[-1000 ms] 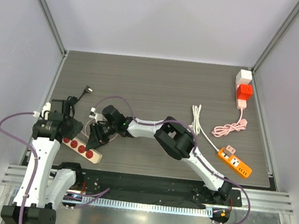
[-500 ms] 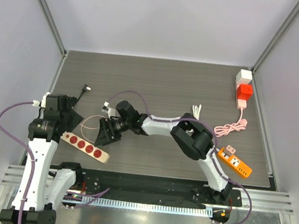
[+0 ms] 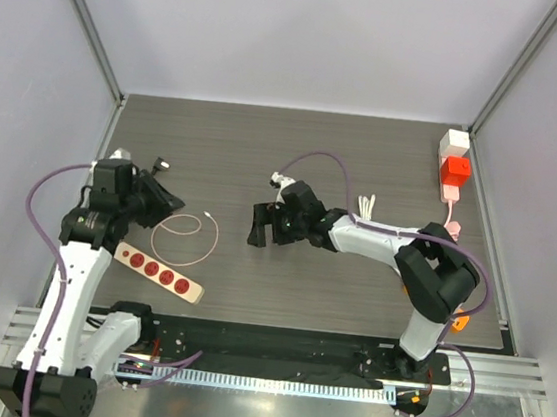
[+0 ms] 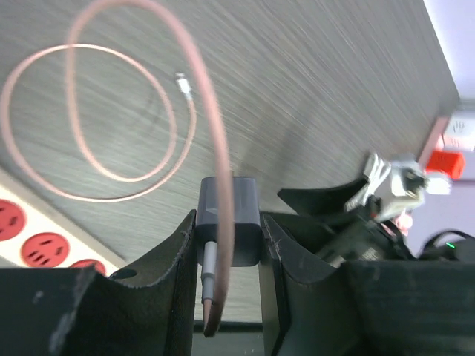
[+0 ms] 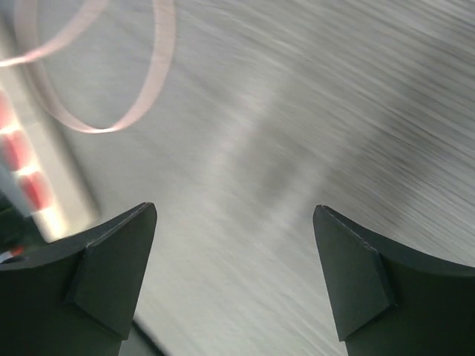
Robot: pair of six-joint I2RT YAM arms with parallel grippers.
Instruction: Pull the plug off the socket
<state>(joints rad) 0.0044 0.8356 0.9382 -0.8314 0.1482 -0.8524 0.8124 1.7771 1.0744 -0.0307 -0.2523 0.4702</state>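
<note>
The right gripper [image 3: 263, 225] has drawn back from the power strip [image 3: 158, 274] to mid-table, its fingers wide and holding nothing. The strip lies at the near left edge. Just beyond it, the left gripper [image 3: 156, 198] pinches the dark plug [image 4: 228, 211], free of the sockets. The pink cable [image 3: 186, 239] loops on the table [image 3: 344, 166], which has open room toward the far edge.

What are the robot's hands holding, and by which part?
The left gripper pinches the dark plug by its sides, pink cable trailing. The right gripper is open and holds nothing.
</note>
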